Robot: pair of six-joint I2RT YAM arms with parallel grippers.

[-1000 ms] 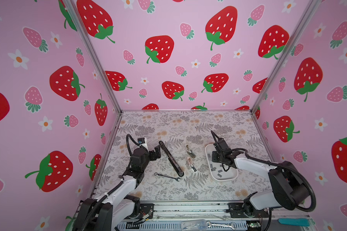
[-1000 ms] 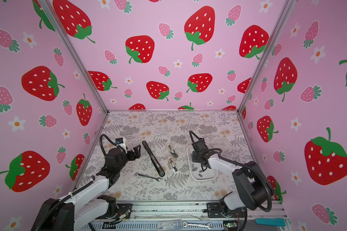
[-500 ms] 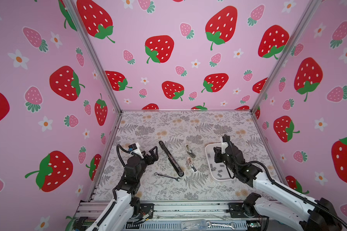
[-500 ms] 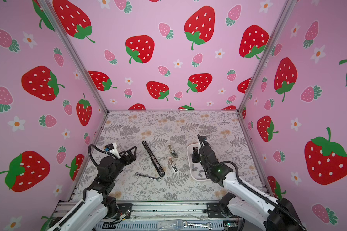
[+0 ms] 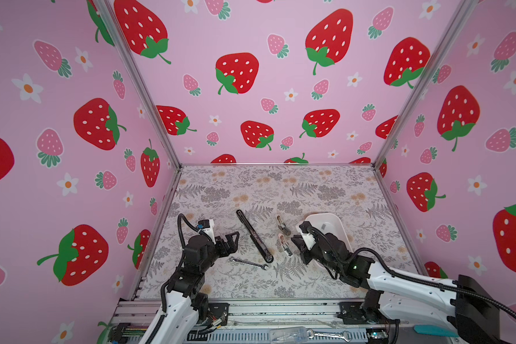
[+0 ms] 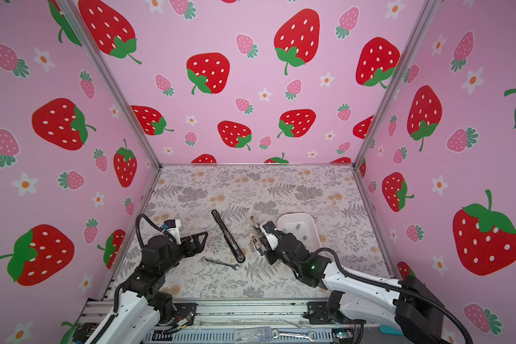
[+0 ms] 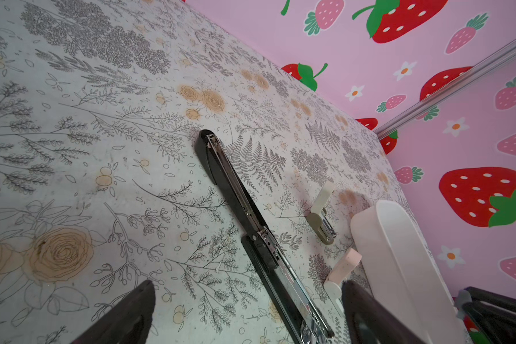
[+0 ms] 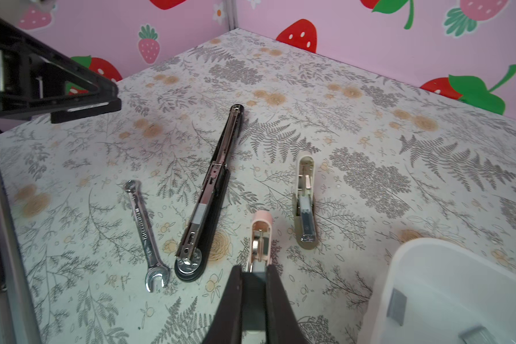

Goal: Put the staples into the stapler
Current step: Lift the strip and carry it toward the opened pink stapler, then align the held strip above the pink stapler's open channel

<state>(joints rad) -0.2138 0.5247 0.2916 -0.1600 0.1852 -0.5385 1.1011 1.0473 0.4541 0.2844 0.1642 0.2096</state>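
At the middle of the floral-patterned table [image 5: 280,190]: long slim black desk stapler [image 5: 253,236], folded open flat, silver metal channel facing up, lying aslant. Just beside its near end, a small silver wrench [image 5: 248,262]; toward the right, a tiny beige stapler [image 8: 304,202] and a tiny pink stapler [image 8: 260,235], both opened. Left fingers [image 7: 125,315]: wide apart, empty, raised near the black stapler's left side, not touching. Right fingers [image 8: 231,300]: pinched narrow on a flat grey metallic staple strip [image 8: 253,297], poised above the table between the pink stapler and the white plastic tray [image 8: 429,268]. More grey staple strips [image 8: 396,306] loose inside that tray.
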